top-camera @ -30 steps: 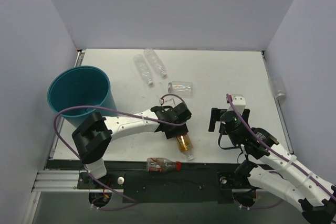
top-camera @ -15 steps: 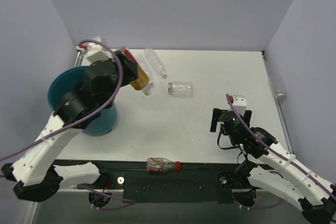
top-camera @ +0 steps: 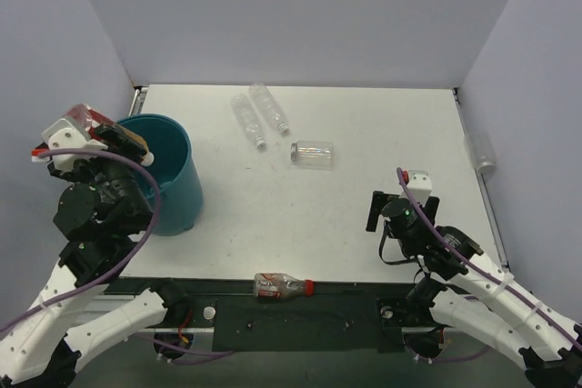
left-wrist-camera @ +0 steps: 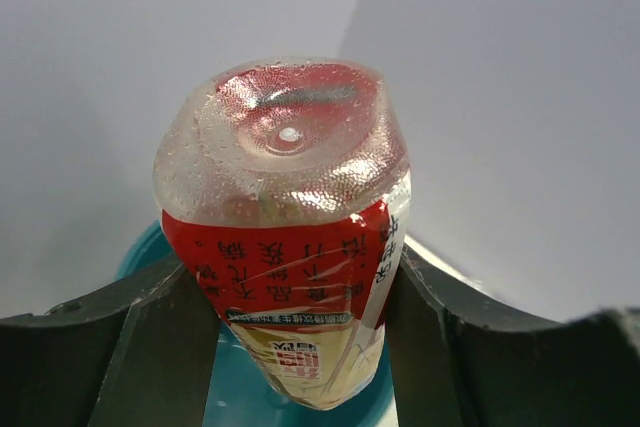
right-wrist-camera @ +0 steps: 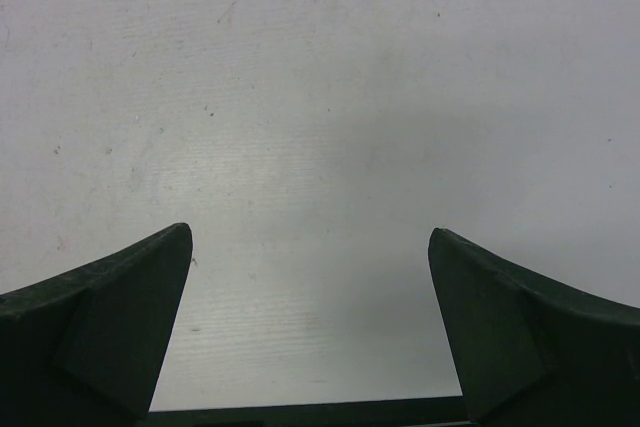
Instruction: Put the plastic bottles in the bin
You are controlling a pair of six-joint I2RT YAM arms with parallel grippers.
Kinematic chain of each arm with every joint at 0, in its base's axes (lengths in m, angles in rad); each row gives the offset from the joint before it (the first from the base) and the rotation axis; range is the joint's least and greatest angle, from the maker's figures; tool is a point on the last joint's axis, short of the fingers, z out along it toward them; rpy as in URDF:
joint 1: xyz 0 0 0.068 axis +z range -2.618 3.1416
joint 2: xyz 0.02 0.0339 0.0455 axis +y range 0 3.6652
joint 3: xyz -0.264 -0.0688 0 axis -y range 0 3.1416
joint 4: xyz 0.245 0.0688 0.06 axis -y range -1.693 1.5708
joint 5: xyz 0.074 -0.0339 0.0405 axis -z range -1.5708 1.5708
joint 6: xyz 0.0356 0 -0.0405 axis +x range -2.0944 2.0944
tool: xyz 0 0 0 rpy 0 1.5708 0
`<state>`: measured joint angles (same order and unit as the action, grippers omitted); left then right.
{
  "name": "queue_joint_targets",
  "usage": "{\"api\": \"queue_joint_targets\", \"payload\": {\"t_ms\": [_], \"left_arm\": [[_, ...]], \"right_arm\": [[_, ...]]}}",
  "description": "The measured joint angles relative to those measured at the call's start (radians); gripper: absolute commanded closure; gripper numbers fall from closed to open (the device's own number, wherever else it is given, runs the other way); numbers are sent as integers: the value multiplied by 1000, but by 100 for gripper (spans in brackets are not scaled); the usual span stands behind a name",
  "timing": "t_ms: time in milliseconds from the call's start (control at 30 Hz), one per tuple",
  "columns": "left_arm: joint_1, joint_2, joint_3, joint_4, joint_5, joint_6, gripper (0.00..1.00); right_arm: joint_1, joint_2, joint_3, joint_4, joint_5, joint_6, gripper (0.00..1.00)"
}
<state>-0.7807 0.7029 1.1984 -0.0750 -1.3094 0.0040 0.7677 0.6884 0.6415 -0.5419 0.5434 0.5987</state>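
Note:
My left gripper (top-camera: 107, 134) is raised over the left rim of the teal-blue bin (top-camera: 173, 190) and is shut on a crushed bottle (top-camera: 130, 139) with a red and yellow-gold label. In the left wrist view the bottle (left-wrist-camera: 290, 247) sits between the fingers, its base towards the camera, with the bin (left-wrist-camera: 222, 392) below it. Two clear bottles (top-camera: 245, 121) (top-camera: 270, 108) lie at the back of the table. A short clear bottle (top-camera: 312, 153) lies near them. Another crushed labelled bottle (top-camera: 282, 285) lies at the front edge. My right gripper (top-camera: 400, 205) (right-wrist-camera: 310, 247) is open and empty over bare table.
White walls enclose the table on three sides. A clear bottle-like object (top-camera: 480, 152) lies outside the table's right edge. A black rail (top-camera: 300, 315) runs along the front between the arm bases.
My left arm carried the labelled bottle from the table's front middle, up and leftwards, to above the bin's left rim. The right gripper has barely moved.

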Motion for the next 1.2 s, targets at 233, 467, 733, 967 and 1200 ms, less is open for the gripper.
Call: {"api": "queue_joint_targets", "payload": {"t_ms": [233, 467, 733, 967, 1200], "left_arm": [[164, 139, -58, 127, -98, 182, 13], [348, 330, 166, -351, 89, -104, 10], [325, 373, 239, -745, 360, -308, 9], [-38, 316, 253, -971, 639, -313, 8], [-383, 423, 184, -1098, 747, -327, 6]], "right_arm": [[3, 16, -8, 1, -1, 6, 1], [6, -32, -18, -3, 1, 18, 1], [6, -52, -18, -18, 9, 31, 1], [6, -39, -18, -23, 19, 31, 1], [9, 22, -18, -16, 19, 36, 2]]}}
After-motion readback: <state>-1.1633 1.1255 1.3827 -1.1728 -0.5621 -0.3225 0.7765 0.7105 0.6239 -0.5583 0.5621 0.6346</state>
